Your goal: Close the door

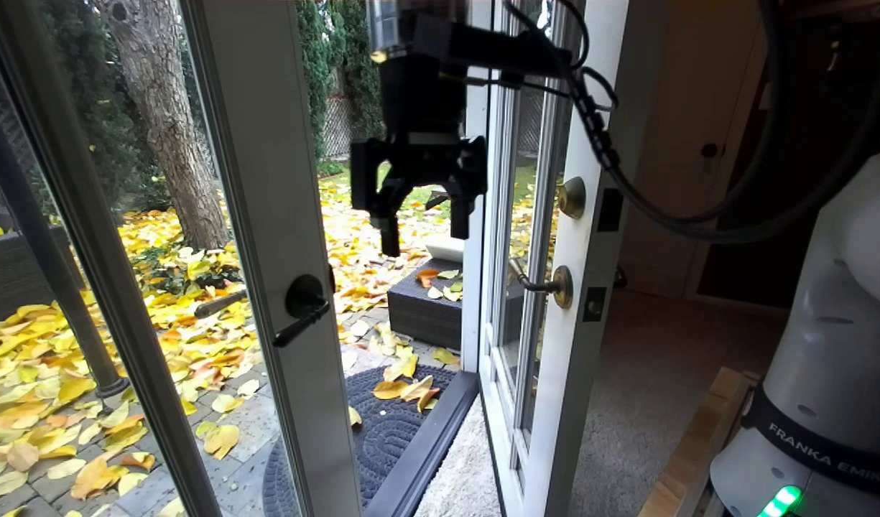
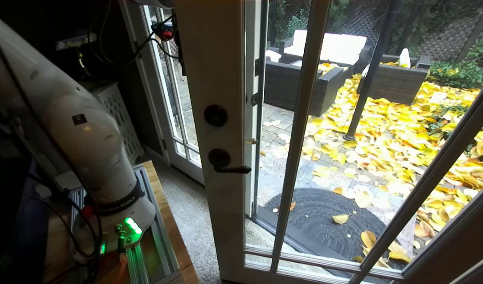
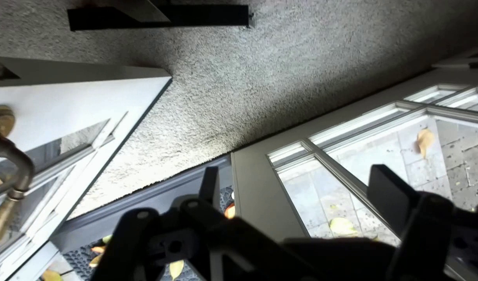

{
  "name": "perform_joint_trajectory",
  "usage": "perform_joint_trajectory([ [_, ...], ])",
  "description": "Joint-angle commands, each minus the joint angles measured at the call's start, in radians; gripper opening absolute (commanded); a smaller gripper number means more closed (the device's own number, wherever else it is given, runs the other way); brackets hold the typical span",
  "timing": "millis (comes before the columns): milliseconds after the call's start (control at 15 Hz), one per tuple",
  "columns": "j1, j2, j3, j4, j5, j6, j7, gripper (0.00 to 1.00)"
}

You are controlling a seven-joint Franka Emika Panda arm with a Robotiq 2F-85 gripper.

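Smooth white paint w/ a soft sheen is worn by the door [image 1: 554,373], & clear, glossy glass is framed in its panes [image 2: 355,165]. Next, brass-look metal, dull, is picked up on the handle [image 1: 547,286] & lock [image 1: 572,198]. A matt blk. finish is shown on the gripper [image 1: 424,235]. Down low, rough short-pile carpet [image 3: 285,66] is spotted, plus a dk. mat [image 1: 378,427], ribbed, rubber-type. Plain wood, matt, is seen in the bench [image 1: 698,429]; bare metal, alum.-look, in its rail [image 2: 161,228]. Outside, woven texture is displayed by the armchair [image 2: 391,85], pale cloth by the cushions [image 2: 340,47].

Room between door [image 1: 559,359] and glazed leaf [image 1: 281,237]; brass lever [image 1: 544,286] as obstacle
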Motion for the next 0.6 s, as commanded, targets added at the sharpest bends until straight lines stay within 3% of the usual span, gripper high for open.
perform_joint_trajectory([
  [0,-0.012,0.184,0.079,0.095,-0.095,0.157,0.145,0.66],
  [200,-0.015,0.312,0.100,0.150,-0.270,0.219,0.255,0.44],
  [533,0.055,0.502,0.062,0.290,-0.514,0.182,0.374,0.09],
])
